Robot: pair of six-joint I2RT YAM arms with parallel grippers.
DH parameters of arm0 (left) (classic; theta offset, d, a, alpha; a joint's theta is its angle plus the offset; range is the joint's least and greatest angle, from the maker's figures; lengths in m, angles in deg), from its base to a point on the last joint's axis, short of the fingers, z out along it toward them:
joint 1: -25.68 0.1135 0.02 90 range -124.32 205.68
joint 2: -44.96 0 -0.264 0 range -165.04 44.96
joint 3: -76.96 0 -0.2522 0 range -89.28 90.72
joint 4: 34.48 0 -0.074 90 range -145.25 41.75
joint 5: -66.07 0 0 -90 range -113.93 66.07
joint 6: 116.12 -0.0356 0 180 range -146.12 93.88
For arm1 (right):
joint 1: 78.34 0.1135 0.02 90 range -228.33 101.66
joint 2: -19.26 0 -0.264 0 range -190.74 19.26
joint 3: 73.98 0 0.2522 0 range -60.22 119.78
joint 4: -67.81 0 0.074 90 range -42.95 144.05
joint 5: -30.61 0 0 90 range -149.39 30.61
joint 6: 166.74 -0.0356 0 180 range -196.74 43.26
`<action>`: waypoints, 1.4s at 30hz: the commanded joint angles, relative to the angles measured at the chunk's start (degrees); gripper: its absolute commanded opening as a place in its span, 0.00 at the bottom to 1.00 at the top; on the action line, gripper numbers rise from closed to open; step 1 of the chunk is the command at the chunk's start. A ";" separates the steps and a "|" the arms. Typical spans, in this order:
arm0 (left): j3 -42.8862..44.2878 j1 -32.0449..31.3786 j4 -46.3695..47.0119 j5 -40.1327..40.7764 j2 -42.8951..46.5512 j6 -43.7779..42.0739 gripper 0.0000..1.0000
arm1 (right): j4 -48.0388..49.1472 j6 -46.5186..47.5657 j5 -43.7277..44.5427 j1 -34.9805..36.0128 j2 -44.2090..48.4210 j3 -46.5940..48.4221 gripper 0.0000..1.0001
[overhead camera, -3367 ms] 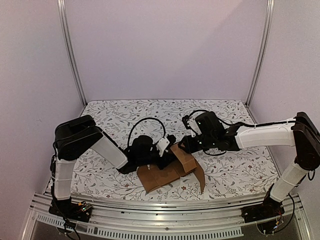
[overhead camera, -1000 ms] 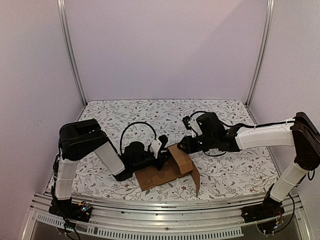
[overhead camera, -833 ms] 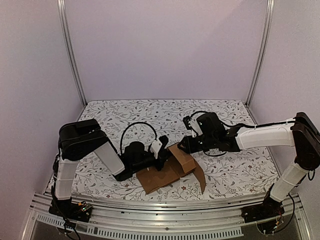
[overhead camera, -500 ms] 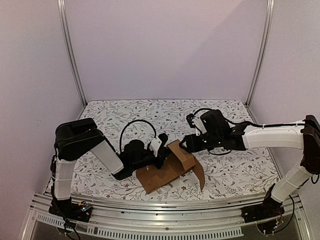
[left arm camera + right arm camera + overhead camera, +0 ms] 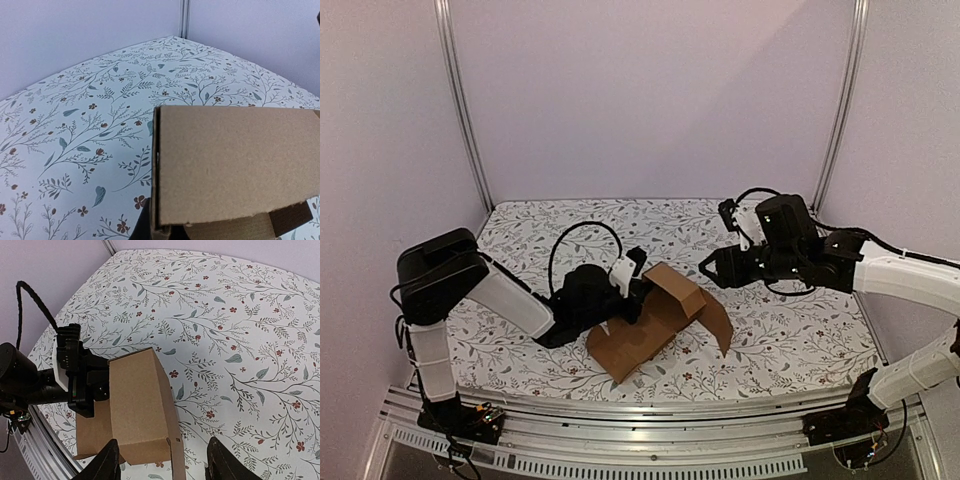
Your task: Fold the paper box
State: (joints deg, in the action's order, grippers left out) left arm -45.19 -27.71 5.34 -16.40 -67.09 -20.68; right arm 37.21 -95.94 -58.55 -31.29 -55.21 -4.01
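The paper box [image 5: 650, 325] is a brown cardboard piece, partly folded, lying near the table's front centre with one flap [image 5: 717, 322] hanging to the right. My left gripper [image 5: 628, 287] is shut on its left wall; in the left wrist view the dark fingertips [image 5: 161, 232] pinch the cardboard edge of the paper box [image 5: 235, 165]. My right gripper [image 5: 713, 270] hovers open, up and to the right, apart from the box. In the right wrist view the paper box [image 5: 137, 405] lies below the open right gripper [image 5: 165, 465], with the left gripper [image 5: 75, 375] at the box's left side.
A floral cloth [image 5: 790, 340] covers the table. Metal posts [image 5: 465, 110] [image 5: 840, 100] and lilac walls stand round the back and sides. An aluminium rail [image 5: 650, 420] runs along the front edge. The left arm's cable [image 5: 582, 240] loops above its wrist.
My right gripper has opened, let go of the box and pulled back up and to the right. My left gripper has shut on the box's left wall, and the box has turned slightly.
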 commanded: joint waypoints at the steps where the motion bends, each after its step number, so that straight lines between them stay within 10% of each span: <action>1: 4.92 -0.67 -16.13 6.81 2.67 5.70 0.00 | -7.68 0.61 1.67 -0.74 2.36 3.67 0.57; 5: 8.45 -0.80 -25.60 10.31 2.93 10.02 0.00 | -9.72 -1.68 -0.20 -0.97 2.19 4.84 0.50; 14: 9.36 -2.69 -33.72 16.27 4.36 19.66 0.00 | -4.38 -7.23 -4.90 -0.92 -5.19 4.09 0.00; 42: 13.95 -4.80 -42.71 8.87 6.17 32.47 0.00 | 10.62 -13.65 -6.43 -0.82 -21.09 5.25 0.00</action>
State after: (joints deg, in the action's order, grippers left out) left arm -32.73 -31.40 -36.17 -3.14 -62.61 8.87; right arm 42.61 -107.26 -63.84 -31.92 -75.32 0.25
